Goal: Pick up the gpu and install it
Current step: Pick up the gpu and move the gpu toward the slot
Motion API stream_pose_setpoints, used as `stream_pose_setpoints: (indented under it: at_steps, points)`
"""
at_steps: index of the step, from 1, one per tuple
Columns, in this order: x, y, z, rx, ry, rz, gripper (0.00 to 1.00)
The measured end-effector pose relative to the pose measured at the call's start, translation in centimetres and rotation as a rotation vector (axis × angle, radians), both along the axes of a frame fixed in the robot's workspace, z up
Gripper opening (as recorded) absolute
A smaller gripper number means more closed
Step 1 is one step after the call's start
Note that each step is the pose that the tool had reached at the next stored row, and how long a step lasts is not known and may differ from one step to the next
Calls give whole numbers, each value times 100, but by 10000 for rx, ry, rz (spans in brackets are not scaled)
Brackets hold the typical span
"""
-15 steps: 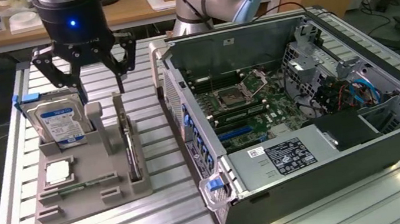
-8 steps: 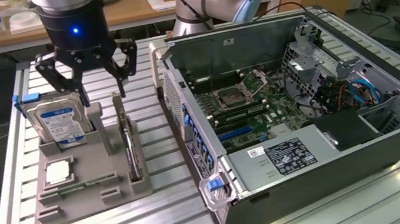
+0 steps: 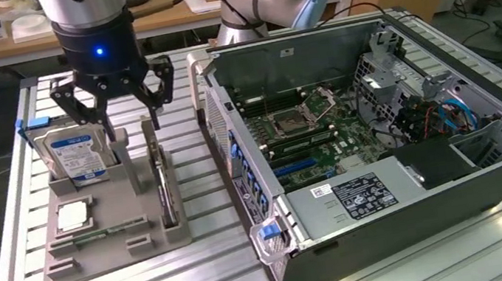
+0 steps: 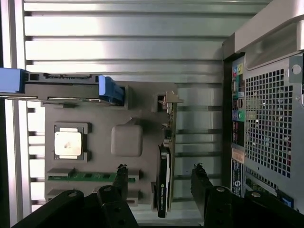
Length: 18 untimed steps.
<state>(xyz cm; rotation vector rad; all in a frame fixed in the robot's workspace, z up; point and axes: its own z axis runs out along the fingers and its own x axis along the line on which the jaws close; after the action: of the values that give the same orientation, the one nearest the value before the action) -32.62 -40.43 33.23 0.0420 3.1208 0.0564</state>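
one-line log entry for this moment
gripper open, over gpu, not gripping | gpu on edge in grey holder | computer case open beside holder

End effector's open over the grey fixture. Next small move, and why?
Probably lower straight down: in the wrist view the thin dark circuit card, standing on edge in the grey fixture, sits between the fingers of the open end effector, not yet touched.

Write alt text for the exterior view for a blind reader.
The open tool hangs above the gpu, which stands on edge in a grey holder. A hard drive stands in the same holder; an open computer case lies at the exterior view's right.
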Motion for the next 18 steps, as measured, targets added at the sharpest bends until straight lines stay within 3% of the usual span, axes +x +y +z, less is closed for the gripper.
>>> stream_pose_setpoints:
  at_steps: [12, 16, 18]
  points:
    - [1, -4, -217, -9, -1, 2, 65]
    - [2, -5, -265, -93, -4, 1, 65]
    - [1, -6, -277, -93, -4, 1, 65]
